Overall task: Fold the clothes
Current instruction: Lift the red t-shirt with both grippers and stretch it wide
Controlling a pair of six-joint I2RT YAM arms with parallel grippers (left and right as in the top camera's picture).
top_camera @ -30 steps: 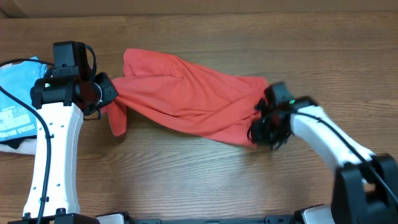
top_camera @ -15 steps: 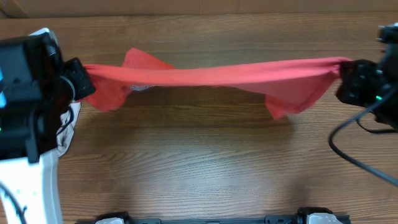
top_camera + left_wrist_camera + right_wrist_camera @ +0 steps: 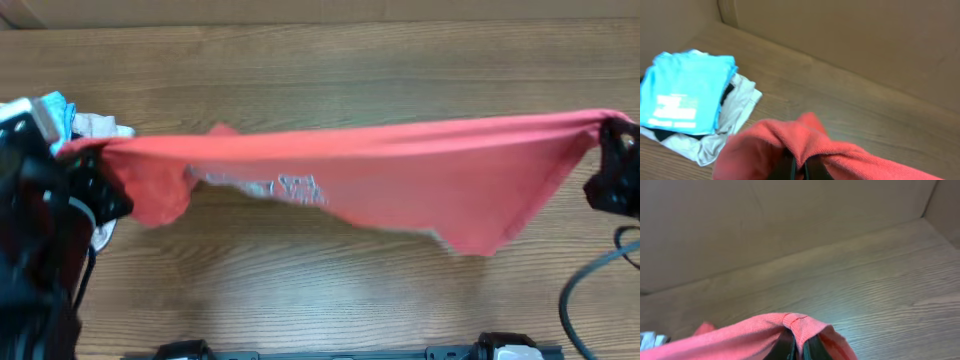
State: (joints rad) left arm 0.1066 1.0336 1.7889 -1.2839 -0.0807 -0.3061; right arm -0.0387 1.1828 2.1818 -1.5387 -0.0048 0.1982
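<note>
The coral-red T-shirt (image 3: 400, 175) hangs stretched in the air across the table, white chest lettering (image 3: 265, 186) showing. My left gripper (image 3: 88, 170) is shut on its left end, seen close in the left wrist view (image 3: 800, 167) with cloth (image 3: 765, 145) bunched over the jaws. My right gripper (image 3: 612, 150) is shut on its right end; the right wrist view (image 3: 796, 347) shows a hem (image 3: 790, 322) pinched between the fingers. The light blue printed tee (image 3: 685, 92) lies folded on a pale garment (image 3: 735, 112) at the far left.
The wooden table (image 3: 330, 290) lies below the shirt. A brown cardboard wall (image 3: 865, 45) runs along the back edge. The pile of folded clothes (image 3: 70, 120) sits at the left edge, partly hidden by my left arm.
Both grippers have lifted and pulled apart, taking the shirt from a crumpled heap on the table to a taut span in the air. The lettering now faces up.
</note>
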